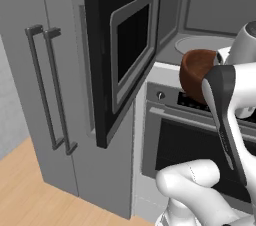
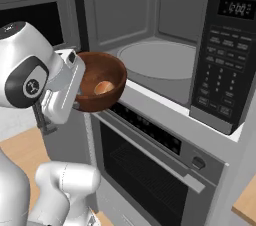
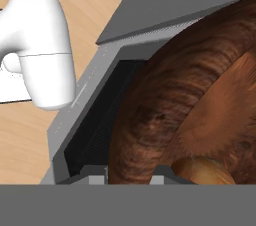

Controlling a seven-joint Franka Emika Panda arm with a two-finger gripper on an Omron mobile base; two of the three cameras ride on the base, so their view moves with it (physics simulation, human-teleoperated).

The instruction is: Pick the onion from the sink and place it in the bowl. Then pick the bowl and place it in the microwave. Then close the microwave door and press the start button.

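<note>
Before the open microwave (image 2: 160, 45), we are carrying the bowl (image 2: 102, 87), our hand (image 2: 75, 87) pinching its rim; rigid, light, smooth wood, with the onion (image 2: 103, 88) rolling loose inside.

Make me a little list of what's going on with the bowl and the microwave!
bowl: held up by the tool, just outside the microwave opening
onion: lying inside the bowl
door: swung wide open
turntable: bare
oven: below the microwave, shut
tool: shut on the bowl's rim
step not yet done: bowl set on the turntable
</note>
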